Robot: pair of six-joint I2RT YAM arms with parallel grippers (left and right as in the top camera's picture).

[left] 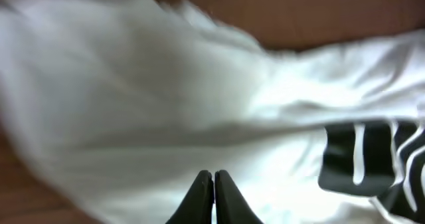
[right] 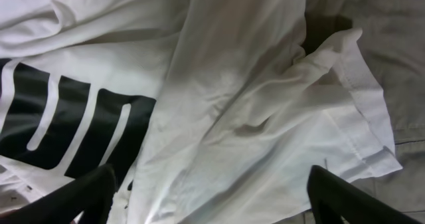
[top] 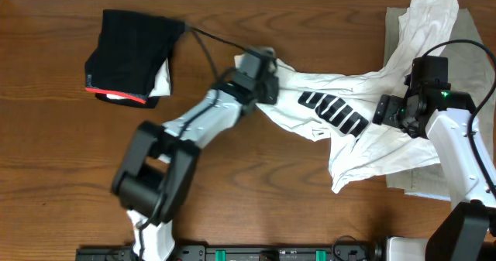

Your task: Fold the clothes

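The white T-shirt (top: 353, 87) with the black striped print (top: 335, 112) lies crumpled across the middle and right of the table. My left gripper (top: 267, 81) is at its left end. In the left wrist view its fingers (left: 214, 175) are shut, with blurred white shirt cloth (left: 199, 98) all round the tips. My right gripper (top: 387, 110) is over the shirt's right part. Its fingers (right: 219, 197) are wide open and empty above white folds (right: 252, 98), with the stripes (right: 60, 117) to the left. A black red-edged garment (top: 130, 53) lies folded at the far left.
A grey-beige garment (top: 469, 36) lies flat under the shirt at the right edge and also shows in the right wrist view (right: 392, 64). A black cable (top: 209, 48) runs from the left arm towards the black garment. Bare wooden table (top: 256, 183) lies in front.
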